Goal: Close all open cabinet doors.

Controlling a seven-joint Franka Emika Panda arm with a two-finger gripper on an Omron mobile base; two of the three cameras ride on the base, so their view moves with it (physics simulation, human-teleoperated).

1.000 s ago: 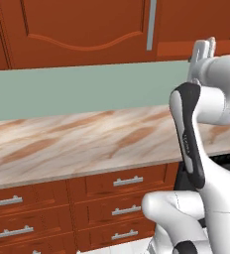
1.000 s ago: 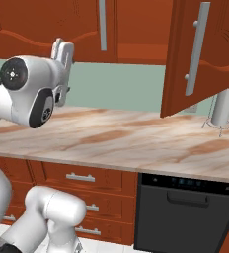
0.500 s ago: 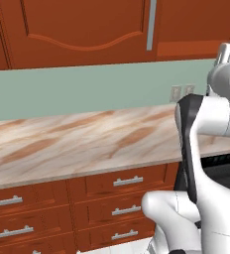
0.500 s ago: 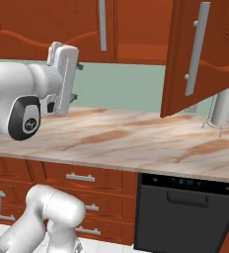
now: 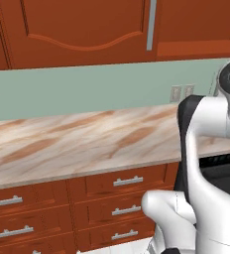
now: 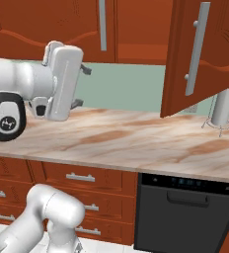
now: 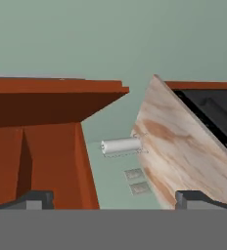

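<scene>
1. The room is a simulated kitchen with a pale green back wall (image 6: pixel 131 89), a row of reddish-brown wall cabinets above and low drawer fronts (image 5: pixel 127 182) below.
2. The desk (image 6: pixel 136 143) is a long marble-patterned top in beige and rust tones. Its surface is bare except for a white paper towel roll (image 6: pixel 224 106) standing near its right end. A black dishwasher (image 6: pixel 185 212) sits under it at the right.
3. The open cabinet door (image 6: pixel 195 54) is the task's thing. It hangs swung outward over the right part of the desk, with its vertical grey bar handle (image 6: pixel 197 49) facing the base. In the hand view it appears as a rolled, reddish slab (image 7: pixel 47 122) at the left.
4. The closed cabinet door (image 5: pixel 82 30) to the left lies flush with the cabinet row and likely needs no action.
5. The white arm holds the gripper (image 6: pixel 82 86) at wall-cabinet height, left of the open door and well apart from it. Judgement: this height suits a sideways approach to the door's outer face for a push.
6. The jaws stand spread, with nothing between them; the two dark fingertips (image 7: pixel 37 199) sit far apart in the hand view.
7. Two small wall outlets (image 5: pixel 181 92) sit on the green wall above the desk.
</scene>
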